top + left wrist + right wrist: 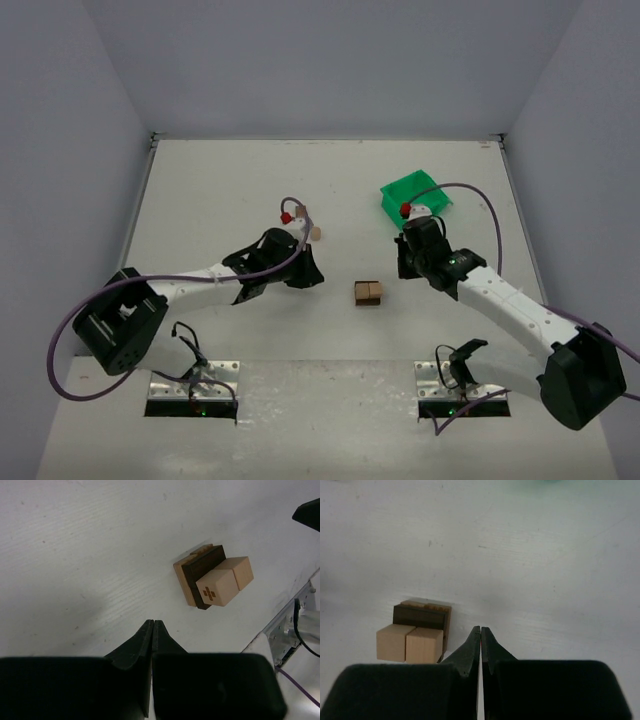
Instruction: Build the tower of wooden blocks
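Observation:
The wood block tower [368, 293] stands low on the white table between my two arms. In the left wrist view it [212, 577] has a light tan base, a dark brown slab on that and two light cubes on top, one marked with an orange cross. The right wrist view shows it [417, 632] to the left of the fingers. My left gripper [308, 272] [153, 625] is shut and empty, left of the tower. My right gripper [404, 264] [480, 630] is shut and empty, right of and behind the tower.
A green plastic bin [415, 197] sits at the back right behind my right gripper. Two loose light blocks [314, 233] lie just behind my left gripper. The table's front edge and the arm mounting plates [195, 385] are near.

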You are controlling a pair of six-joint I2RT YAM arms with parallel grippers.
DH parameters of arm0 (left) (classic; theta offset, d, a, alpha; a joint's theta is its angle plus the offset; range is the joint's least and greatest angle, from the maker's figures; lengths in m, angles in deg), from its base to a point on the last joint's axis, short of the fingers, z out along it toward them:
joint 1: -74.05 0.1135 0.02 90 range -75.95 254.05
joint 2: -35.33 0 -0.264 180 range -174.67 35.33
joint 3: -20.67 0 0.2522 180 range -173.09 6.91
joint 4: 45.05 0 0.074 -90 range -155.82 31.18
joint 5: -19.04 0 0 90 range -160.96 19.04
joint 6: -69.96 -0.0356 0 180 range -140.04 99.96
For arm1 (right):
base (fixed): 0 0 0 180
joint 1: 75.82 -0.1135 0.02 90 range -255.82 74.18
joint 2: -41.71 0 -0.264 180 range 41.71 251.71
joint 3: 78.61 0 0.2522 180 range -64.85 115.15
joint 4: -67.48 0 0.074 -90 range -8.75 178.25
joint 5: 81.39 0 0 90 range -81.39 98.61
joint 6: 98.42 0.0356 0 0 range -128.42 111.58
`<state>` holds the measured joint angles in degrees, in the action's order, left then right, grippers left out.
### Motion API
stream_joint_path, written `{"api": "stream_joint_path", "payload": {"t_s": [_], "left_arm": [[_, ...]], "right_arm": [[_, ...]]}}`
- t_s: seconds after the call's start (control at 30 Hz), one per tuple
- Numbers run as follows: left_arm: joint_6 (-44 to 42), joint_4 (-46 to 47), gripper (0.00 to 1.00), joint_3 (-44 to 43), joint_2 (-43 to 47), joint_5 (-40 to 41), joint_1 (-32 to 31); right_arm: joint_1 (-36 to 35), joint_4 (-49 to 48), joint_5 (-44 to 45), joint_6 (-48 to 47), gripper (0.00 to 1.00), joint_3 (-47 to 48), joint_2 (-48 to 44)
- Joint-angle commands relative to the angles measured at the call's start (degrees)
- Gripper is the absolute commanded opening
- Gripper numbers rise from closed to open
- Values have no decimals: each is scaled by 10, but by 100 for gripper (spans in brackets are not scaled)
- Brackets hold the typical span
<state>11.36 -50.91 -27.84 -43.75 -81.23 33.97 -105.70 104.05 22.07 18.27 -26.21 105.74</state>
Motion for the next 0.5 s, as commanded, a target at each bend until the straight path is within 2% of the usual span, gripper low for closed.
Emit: {"api": "stream_joint_path", "payload": {"t_s": [0.0, 0.2, 0.47], "left_arm": [[-23, 28, 0, -51, -60, -11, -23], [-37, 22, 0, -111, -130, -30, -46], [-42, 19, 0, -117, -138, -15, -52]], "right_arm": [[1, -21, -34, 56, 0, -41, -36], [0, -63, -104, 39, 0, -63, -11], [0, -84, -132, 34, 0, -58, 41]]}}
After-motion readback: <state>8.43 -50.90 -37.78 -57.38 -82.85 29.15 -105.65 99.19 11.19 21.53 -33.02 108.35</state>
